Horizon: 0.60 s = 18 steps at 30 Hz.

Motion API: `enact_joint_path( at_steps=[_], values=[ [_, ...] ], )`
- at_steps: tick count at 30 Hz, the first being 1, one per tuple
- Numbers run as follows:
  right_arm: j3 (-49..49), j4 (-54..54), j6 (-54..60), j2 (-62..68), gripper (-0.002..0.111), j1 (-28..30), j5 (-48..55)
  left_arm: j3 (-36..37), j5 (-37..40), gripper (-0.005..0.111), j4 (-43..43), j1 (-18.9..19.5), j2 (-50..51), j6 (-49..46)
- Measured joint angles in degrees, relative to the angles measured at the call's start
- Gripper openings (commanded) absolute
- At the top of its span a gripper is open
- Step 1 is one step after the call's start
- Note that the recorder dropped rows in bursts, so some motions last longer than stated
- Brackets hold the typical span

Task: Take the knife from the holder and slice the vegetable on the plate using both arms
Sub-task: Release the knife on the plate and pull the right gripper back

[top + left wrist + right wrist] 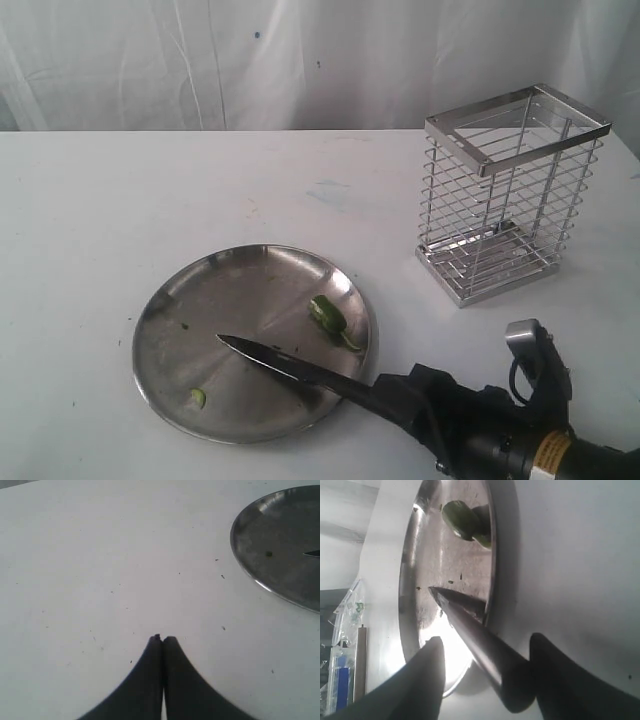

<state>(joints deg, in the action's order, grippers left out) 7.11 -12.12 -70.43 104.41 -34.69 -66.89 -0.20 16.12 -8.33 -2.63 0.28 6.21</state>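
The black knife (pixel 290 368) lies slanted with its blade over the steel plate (pixel 230 290) and its handle across the near right rim. My right gripper (pixel 486 638) is open around the handle (pixel 505 675), which leans on one finger with a wide gap to the other. The green vegetable (pixel 328 315) lies near the plate's right rim, beyond the blade tip, and a small green slice (pixel 198 398) sits at the near left. The chrome wire holder (pixel 510 190) stands empty at the back right. My left gripper (pixel 162 638) is shut on nothing over bare table beside the plate (pixel 280 540).
The white table runs back to a white curtain behind it. The right arm (pixel 520 445) fills the near right corner of the exterior view. The left arm is out of the exterior view.
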Motion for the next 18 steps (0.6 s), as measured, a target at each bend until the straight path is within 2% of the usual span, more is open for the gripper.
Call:
enact_joint_path(
  at_steps=[5, 18],
  values=[
    [0.0, -1.02, 0.98, 0.0, 0.063, 0.0, 0.71, 0.0, 0.0, 0.0, 0.0, 0.0, 0.0, 0.0],
    [0.0, -0.95, 7.93, -1.11, 0.063, 0.0, 3.08, 0.0, 0.0, 0.0, 0.0, 0.0, 0.0, 0.0]
  ],
)
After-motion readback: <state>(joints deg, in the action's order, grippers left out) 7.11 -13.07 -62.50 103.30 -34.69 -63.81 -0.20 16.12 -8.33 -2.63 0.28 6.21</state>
